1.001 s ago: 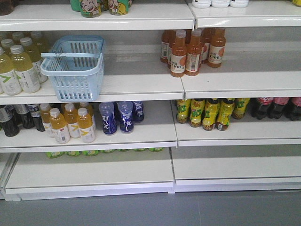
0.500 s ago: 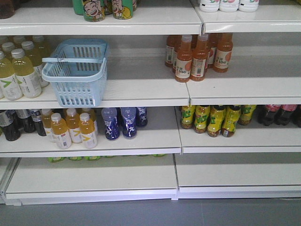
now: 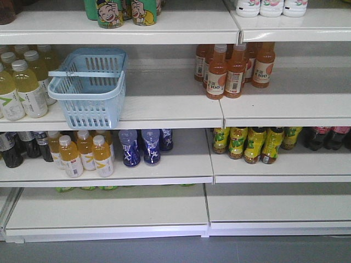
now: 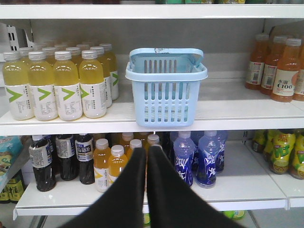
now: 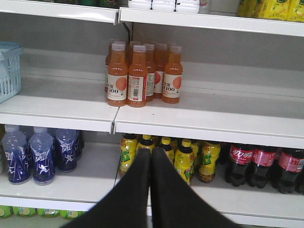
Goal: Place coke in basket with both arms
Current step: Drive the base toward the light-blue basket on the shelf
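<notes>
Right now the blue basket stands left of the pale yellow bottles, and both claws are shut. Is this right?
No. The basket stands right of the pale yellow bottles, as the left wrist view shows. The left claw and the right claw are shut.

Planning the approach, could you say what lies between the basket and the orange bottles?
Only bare white shelf lies between the basket and orange bottles, as the front view shows.

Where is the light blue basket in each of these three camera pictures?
Front view: the basket stands left of centre, second shelf down.
Left wrist view: basket in the middle.
Right wrist view: basket cut by left edge.
Shared landmark: orange bottles to its right.
</notes>
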